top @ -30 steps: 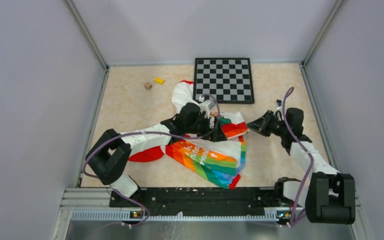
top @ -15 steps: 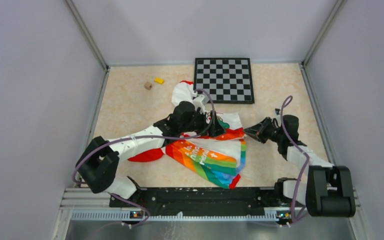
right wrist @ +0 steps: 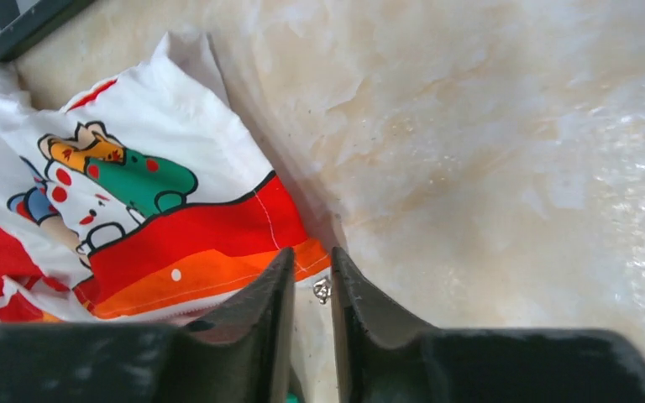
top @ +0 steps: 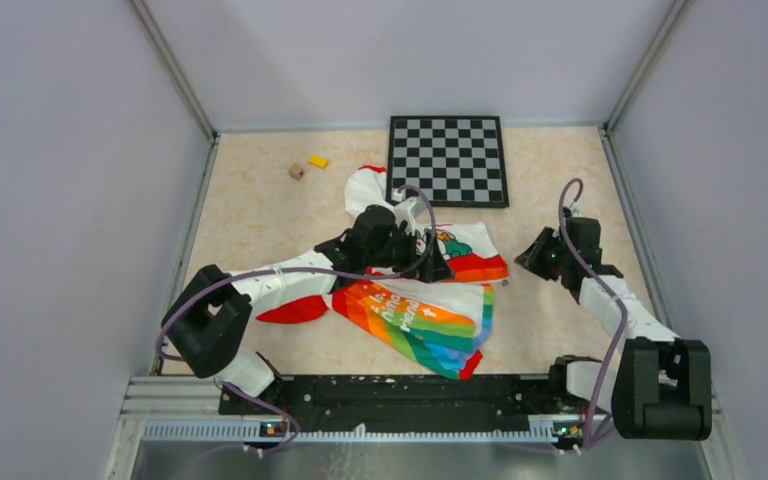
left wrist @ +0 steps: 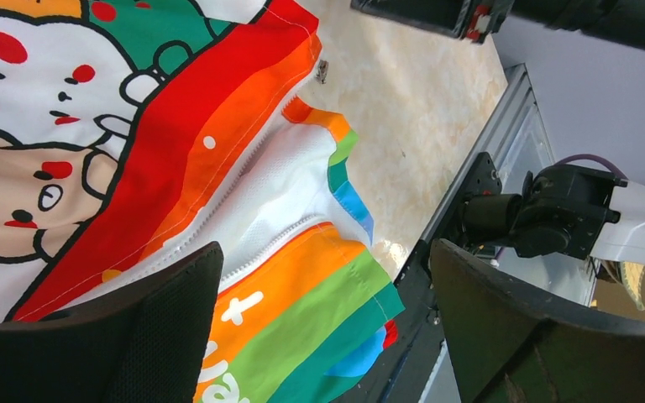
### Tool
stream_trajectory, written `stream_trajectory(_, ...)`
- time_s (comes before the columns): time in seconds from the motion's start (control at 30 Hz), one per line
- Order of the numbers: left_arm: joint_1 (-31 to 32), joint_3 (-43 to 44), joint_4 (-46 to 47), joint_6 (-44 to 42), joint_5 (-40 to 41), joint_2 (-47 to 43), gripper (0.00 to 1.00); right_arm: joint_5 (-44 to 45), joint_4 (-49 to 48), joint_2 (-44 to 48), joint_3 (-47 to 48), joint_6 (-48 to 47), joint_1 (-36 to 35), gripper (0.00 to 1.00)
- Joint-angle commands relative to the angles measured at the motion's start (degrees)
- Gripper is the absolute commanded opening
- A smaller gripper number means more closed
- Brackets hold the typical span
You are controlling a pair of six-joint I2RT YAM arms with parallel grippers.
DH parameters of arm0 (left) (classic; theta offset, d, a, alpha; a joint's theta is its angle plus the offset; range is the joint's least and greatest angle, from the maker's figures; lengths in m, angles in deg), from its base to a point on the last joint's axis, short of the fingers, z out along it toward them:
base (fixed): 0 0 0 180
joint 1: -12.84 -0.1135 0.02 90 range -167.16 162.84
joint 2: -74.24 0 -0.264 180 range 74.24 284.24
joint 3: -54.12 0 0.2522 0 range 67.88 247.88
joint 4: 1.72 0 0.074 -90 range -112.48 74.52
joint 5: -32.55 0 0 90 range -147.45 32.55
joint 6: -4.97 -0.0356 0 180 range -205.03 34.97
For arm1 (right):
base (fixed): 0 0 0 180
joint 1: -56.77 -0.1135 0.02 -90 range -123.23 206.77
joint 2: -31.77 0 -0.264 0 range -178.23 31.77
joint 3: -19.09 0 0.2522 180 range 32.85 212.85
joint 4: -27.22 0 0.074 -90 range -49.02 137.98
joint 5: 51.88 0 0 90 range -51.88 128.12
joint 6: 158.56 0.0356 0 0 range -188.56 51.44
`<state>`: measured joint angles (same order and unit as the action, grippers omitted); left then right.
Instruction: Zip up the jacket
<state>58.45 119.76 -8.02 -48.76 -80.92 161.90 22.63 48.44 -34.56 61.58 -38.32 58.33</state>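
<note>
Nearest, the small child's fabric jacket, white cartoon-print top over a rainbow-striped hem, lies crumpled and unzipped on the beige marbled table. The left gripper hovers over it with jaws wide, while the right gripper, just beside the hem, shows jaws narrowed to a slit, holding nothing. Beyond lies a black-and-grey checkerboard.

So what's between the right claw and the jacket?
Only bare table, as the top view shows. The right claw hangs apart from the jacket; its own camera shows a small silvery zipper pull at the jacket's corner.
</note>
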Motion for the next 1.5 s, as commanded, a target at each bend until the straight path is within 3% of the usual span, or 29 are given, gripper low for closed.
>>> stream_trajectory(0.0, 0.1, 0.04, 1.06, -1.16, -1.29, -0.06, 0.96, 8.36, 9.88, 4.94, 4.22, -6.85, -3.23, 0.32)
stream_trajectory(0.1, 0.11, -0.37, 0.57, -1.74, -0.84, -0.59, 0.97, 6.0, 11.73, 8.89, 3.86, -4.34, -8.34, 0.43)
stream_trajectory(0.23, 0.1, -1.37, -0.3, -1.99, -1.1, -1.45, 0.97, -6.95, 10.68, 11.29, 2.03, 2.3, -16.74, 0.44)
stream_trajectory(0.33, 0.12, -1.97, -1.04, -1.91, -1.89, -2.02, 0.97, -10.53, 12.01, 13.26, -0.37, 6.29, -20.67, 0.42)
stream_trajectory(0.6, 0.52, -2.78, -1.78, -0.65, -3.46, -2.86, 0.96, -18.76, 4.96, 15.5, -11.34, 16.78, -20.8, 0.43)
stream_trajectory(0.9, 1.1, -2.49, -2.45, -0.04, -3.09, -3.06, 0.96, -24.86, -13.13, 11.91, -18.2, 25.35, -20.87, 0.43)
stream_trajectory(1.03, 1.24, -2.63, -2.52, -0.27, -2.67, -3.77, 0.96, -22.61, -18.8, 8.33, -18.28, 26.23, -20.89, 0.32)
stream_trajectory(1.1, 1.24, -2.34, -3.1, -0.33, -2.19, -4.09, 0.96, -24.12, -24.47, 5.86, -18.25, 27.3, -20.86, 0.12)
stream_trajectory(1.17, 1.27, -2.32, -2.78, -0.17, -2.85, -4.58, 0.96, -25.22, -28.74, 4.85, -17.68, 25.4, -20.89, 0.0)
stream_trajectory(1.37, -3.31, -4.78, 4.68, -0.71, -9.91, -6.51, 0.98, -31.66, -38.56, 14.29, -14.51, 4.99, -22.57, 0.0)
stream_trajectory(1.47, -7.45, -5.72, 12.03, -1.61, -17.58, -6.54, 0.98, -37.35, -45.73, 17.1, -15.22, 2.68, -23.53, 0.0)
